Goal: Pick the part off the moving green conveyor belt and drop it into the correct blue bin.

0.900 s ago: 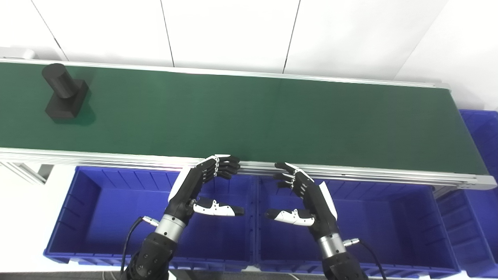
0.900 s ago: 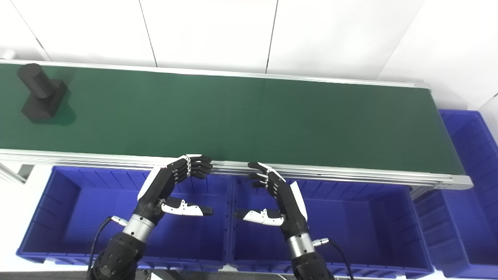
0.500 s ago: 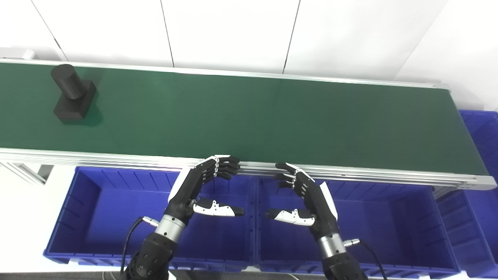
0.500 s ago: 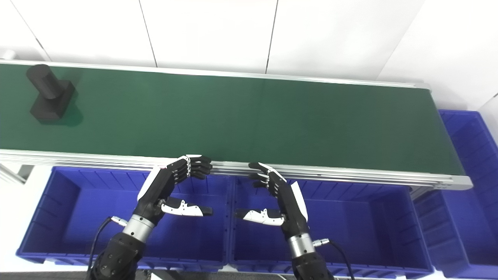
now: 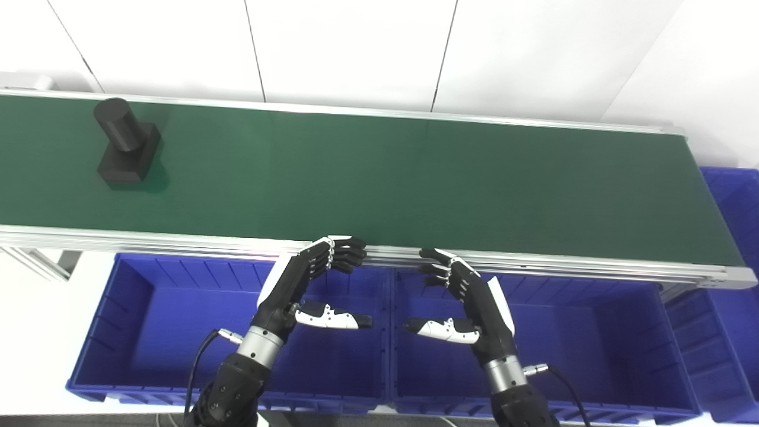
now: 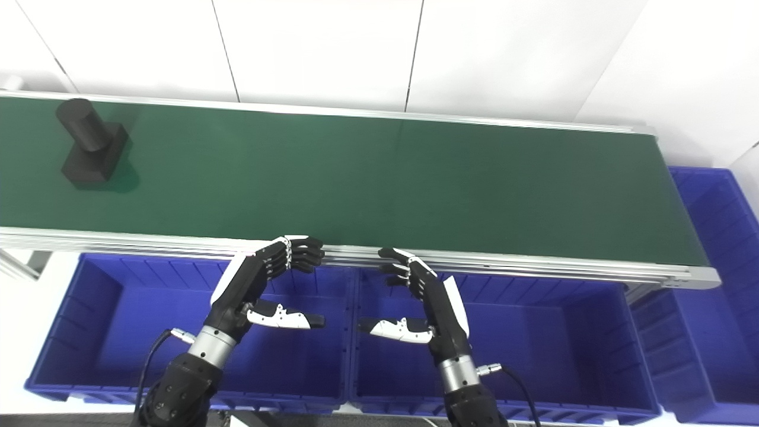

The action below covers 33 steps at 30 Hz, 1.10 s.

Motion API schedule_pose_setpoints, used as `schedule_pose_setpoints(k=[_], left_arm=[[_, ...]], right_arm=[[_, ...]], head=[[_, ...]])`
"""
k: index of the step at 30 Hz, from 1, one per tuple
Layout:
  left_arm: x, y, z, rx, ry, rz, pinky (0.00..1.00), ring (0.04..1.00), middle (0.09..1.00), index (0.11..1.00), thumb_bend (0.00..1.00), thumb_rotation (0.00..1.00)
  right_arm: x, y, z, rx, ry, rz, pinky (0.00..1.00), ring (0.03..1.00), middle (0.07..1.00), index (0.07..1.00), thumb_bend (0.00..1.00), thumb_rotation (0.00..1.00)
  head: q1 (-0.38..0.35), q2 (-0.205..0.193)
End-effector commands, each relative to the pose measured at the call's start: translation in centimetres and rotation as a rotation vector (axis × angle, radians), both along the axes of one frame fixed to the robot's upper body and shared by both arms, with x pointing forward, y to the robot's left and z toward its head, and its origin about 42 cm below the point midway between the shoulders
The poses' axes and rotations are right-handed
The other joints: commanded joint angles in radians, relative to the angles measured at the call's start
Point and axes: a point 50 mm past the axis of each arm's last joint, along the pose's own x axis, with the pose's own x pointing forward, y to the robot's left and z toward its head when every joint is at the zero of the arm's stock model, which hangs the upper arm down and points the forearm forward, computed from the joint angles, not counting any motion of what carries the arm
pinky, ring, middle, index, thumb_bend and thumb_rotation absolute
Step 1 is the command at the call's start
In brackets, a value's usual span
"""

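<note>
With both robot hands (image 5: 308,284) (image 5: 468,296) hanging released near the bins (image 5: 148,308), the far-left part (image 5: 126,142) on the belt (image 5: 415,178) is risking tipping under a mistimed grab.

The conveyor belt (image 5: 379,172) is a matt, smooth dark green sheet edged by brushed silvery metal rails (image 5: 533,264). The part (image 5: 126,144) looks matt black, finely grained plastic. Both blue bins (image 5: 148,320) (image 5: 593,332) are ribbed plastic with a slight sheen. The fingers (image 5: 338,255) are matt black with glossy white plastic shells.
</note>
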Motion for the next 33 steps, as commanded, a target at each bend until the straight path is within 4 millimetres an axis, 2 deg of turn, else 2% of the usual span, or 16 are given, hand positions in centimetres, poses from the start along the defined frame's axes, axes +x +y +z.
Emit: schedule_pose_setpoints(k=[1, 5, 8, 9, 12, 13, 15, 19, 26, 33], left_arm=[[0.8, -0.2, 1.1, -0.022, -0.064, -0.002, 0.63, 0.66, 0.685, 0.7, 0.87, 0.0], [0.8, -0.4, 0.6, -0.025, -0.055, 0.001, 0.62, 0.657, 0.683, 0.698, 0.87, 0.0], [0.7, -0.6, 0.1, -0.018, -0.058, 0.003, 0.62, 0.654, 0.681, 0.694, 0.88, 0.0], [0.7, -0.7, -0.1, -0.016, -0.059, 0.002, 0.62, 0.654, 0.68, 0.693, 0.88, 0.0], [0.8, -1.0, -0.7, -0.007, -0.05, 0.002, 0.61, 0.651, 0.678, 0.689, 0.89, 0.0], [0.8, -1.1, -0.8, -0.005, -0.046, 0.001, 0.61, 0.651, 0.678, 0.688, 0.89, 0.0], [0.8, -1.3, -1.2, 0.002, -0.034, 0.001, 0.61, 0.651, 0.679, 0.687, 0.89, 0.0], [0.9, -1.6, -1.9, 0.014, -0.017, -0.001, 0.62, 0.652, 0.679, 0.687, 0.89, 0.0], [1.1, -2.1, -2.4, 0.038, -0.008, 0.01, 0.6, 0.64, 0.666, 0.676, 0.91, 0.0], [1.3, -2.3, -2.6, 0.055, -0.013, 0.015, 0.58, 0.632, 0.661, 0.671, 0.92, 0.0]], right_arm=[[0.5, 0.2, 1.0, 0.019, -0.075, 0.0, 0.68, 0.749, 0.831, 0.756, 0.89, 0.28], [0.5, 0.0, 0.6, 0.012, -0.061, 0.0, 0.67, 0.745, 0.828, 0.755, 0.88, 0.27], [0.5, -0.3, 0.0, 0.01, -0.039, -0.002, 0.66, 0.747, 0.825, 0.753, 0.88, 0.26], [0.5, -0.3, -0.1, 0.012, -0.033, -0.002, 0.67, 0.748, 0.827, 0.754, 0.88, 0.26], [0.6, -0.7, -0.7, 0.011, -0.011, -0.002, 0.68, 0.751, 0.832, 0.759, 0.89, 0.27], [0.6, -0.8, -0.8, 0.009, -0.006, -0.002, 0.67, 0.751, 0.834, 0.762, 0.89, 0.28], [0.6, -1.1, -1.2, 0.008, 0.009, -0.005, 0.67, 0.751, 0.834, 0.762, 0.89, 0.28], [0.7, -1.5, -1.9, 0.007, 0.036, -0.012, 0.66, 0.744, 0.825, 0.757, 0.9, 0.27], [1.1, -1.9, -2.4, 0.019, 0.058, -0.009, 0.65, 0.737, 0.818, 0.744, 0.92, 0.25], [1.2, -2.0, -2.4, 0.022, 0.059, -0.004, 0.64, 0.727, 0.809, 0.734, 0.93, 0.25]], head=[[0.005, -0.006], [0.032, -0.035], [0.063, -0.077], [0.063, -0.077], [0.084, -0.12], [0.084, -0.12], [0.109, -0.151], [0.137, -0.186], [0.159, -0.23], [0.172, -0.232]])
